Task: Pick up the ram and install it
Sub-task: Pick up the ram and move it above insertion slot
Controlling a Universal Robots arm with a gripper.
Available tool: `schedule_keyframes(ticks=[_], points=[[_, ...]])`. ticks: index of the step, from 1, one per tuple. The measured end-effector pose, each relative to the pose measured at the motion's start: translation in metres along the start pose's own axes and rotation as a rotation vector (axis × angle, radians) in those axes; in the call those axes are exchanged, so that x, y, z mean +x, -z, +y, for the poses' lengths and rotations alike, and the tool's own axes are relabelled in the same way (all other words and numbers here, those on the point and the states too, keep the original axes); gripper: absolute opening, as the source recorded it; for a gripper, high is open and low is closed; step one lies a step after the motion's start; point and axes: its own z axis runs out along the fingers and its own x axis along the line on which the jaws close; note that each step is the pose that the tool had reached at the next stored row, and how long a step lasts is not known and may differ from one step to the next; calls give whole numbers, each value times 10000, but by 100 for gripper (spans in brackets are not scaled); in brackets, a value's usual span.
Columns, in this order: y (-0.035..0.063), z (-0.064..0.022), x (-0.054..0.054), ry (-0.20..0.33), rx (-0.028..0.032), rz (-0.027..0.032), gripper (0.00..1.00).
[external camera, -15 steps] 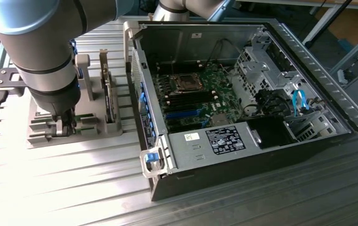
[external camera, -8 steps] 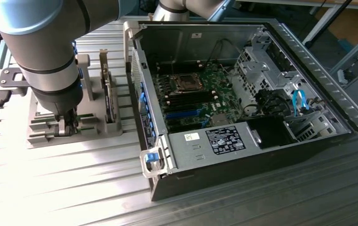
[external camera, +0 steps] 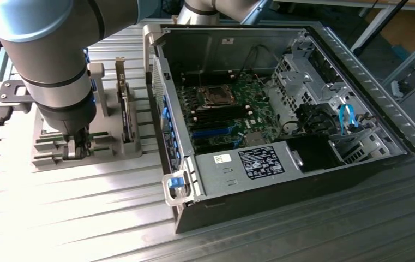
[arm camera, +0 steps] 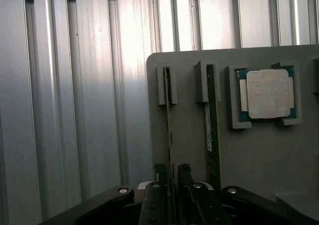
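The ram [arm camera: 169,130] is stood on its edge in the grey holder [arm camera: 189,150]. In the exterior view, the holder is seen at nine o'clock from the open computer case [external camera: 215,46]. The gripper [arm camera: 172,171] is set over the ram's middle. Its jaws are open, one on each side. A second ram [arm camera: 209,130] is stood just beside.

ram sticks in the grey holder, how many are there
2, both on edge in the grey holder: one ram at the gripper, the other ram beside it, toward the processor chip.
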Motion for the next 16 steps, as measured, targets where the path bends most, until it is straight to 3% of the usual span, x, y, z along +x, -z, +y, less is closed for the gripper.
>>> schedule_keyframes(ticks=[16], points=[[-12,-19,0,7,0,0,24]])
